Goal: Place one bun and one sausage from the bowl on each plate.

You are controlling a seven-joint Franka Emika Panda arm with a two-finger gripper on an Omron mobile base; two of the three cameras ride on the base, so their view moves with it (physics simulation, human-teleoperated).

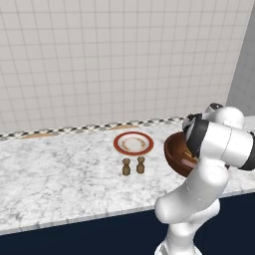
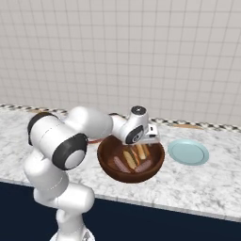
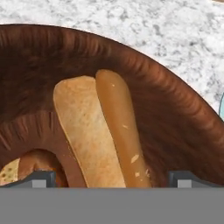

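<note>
gripper [image 3: 112, 177] poised low inside the bowl [image 3: 175, 127], fingers spread wide and grasping nothing; between the fingertips lies a split bun, its pale cut face beside its tan crust. the bowl rests on the marble counter [image 1: 60, 174] between the red-rimmed plate [image 1: 133, 143] and the teal-rimmed plate [image 2: 188, 152]. two small brown shakers [image 1: 133, 166] stand near the red-rimmed plate.
</note>
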